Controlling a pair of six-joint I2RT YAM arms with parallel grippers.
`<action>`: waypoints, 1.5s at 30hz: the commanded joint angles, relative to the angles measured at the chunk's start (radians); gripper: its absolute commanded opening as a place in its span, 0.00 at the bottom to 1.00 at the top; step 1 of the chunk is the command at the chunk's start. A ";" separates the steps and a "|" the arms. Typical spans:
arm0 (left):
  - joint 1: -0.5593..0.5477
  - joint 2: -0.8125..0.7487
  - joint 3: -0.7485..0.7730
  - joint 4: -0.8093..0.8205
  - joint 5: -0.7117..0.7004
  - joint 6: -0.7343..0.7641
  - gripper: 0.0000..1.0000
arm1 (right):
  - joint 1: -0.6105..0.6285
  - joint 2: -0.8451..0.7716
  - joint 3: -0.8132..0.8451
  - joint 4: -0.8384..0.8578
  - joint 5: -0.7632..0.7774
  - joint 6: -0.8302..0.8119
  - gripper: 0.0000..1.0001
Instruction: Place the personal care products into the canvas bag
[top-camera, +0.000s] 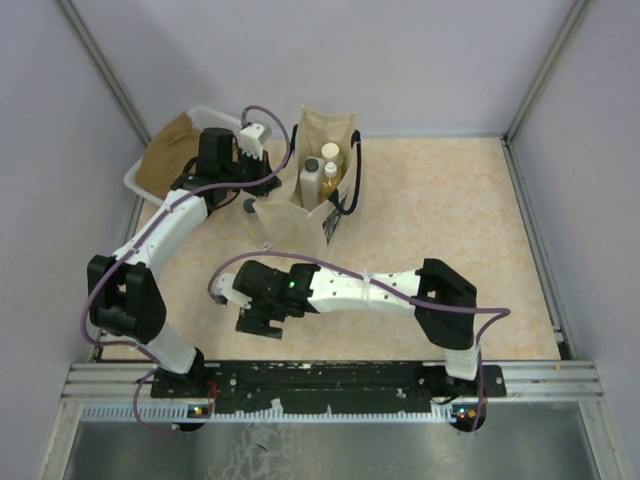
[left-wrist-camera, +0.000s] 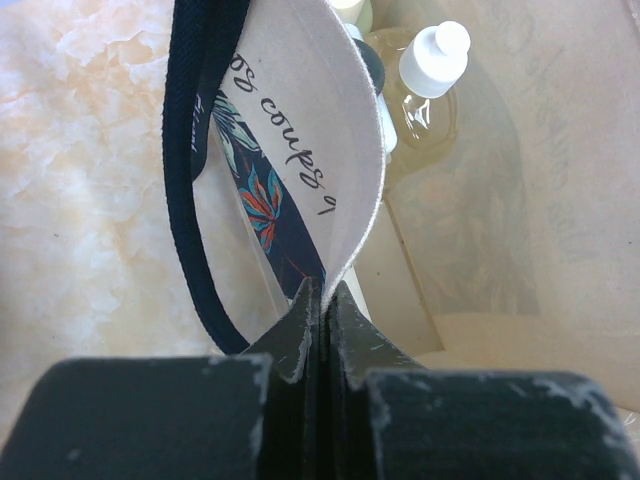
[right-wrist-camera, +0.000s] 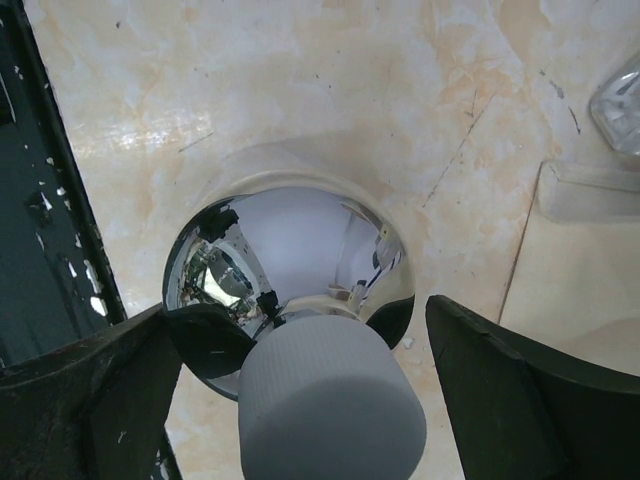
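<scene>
The canvas bag (top-camera: 300, 215) stands upright at the back of the table. Inside it are an olive-green bottle with a cream cap (top-camera: 330, 155), a whitish bottle with a black cap (top-camera: 311, 176) and an amber bottle with a white cap (top-camera: 331, 181). My left gripper (top-camera: 272, 178) is shut on the bag's cloth rim (left-wrist-camera: 355, 150), beside its black handle (left-wrist-camera: 185, 190). A slim clear bottle with a black cap (top-camera: 257, 223) stands left of the bag. My right gripper (right-wrist-camera: 300, 330) is open, a finger on each side of the silvery round bottle (right-wrist-camera: 290, 250) with its white cap (right-wrist-camera: 330, 400).
A white tub (top-camera: 215, 112) with brown cloth (top-camera: 165, 155) sits at the back left, close behind my left arm. The black base rail (top-camera: 330, 380) runs along the near edge. Grey walls close in the table on three sides.
</scene>
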 joint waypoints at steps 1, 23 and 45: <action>0.013 0.005 -0.014 -0.015 0.002 0.023 0.00 | 0.005 -0.035 0.047 0.096 -0.009 -0.024 0.99; 0.015 0.017 -0.014 -0.015 0.006 0.021 0.00 | -0.031 0.007 0.006 0.150 -0.132 -0.001 0.81; 0.018 0.024 -0.009 -0.017 0.017 0.020 0.00 | -0.146 -0.474 -0.165 0.108 0.149 0.203 0.00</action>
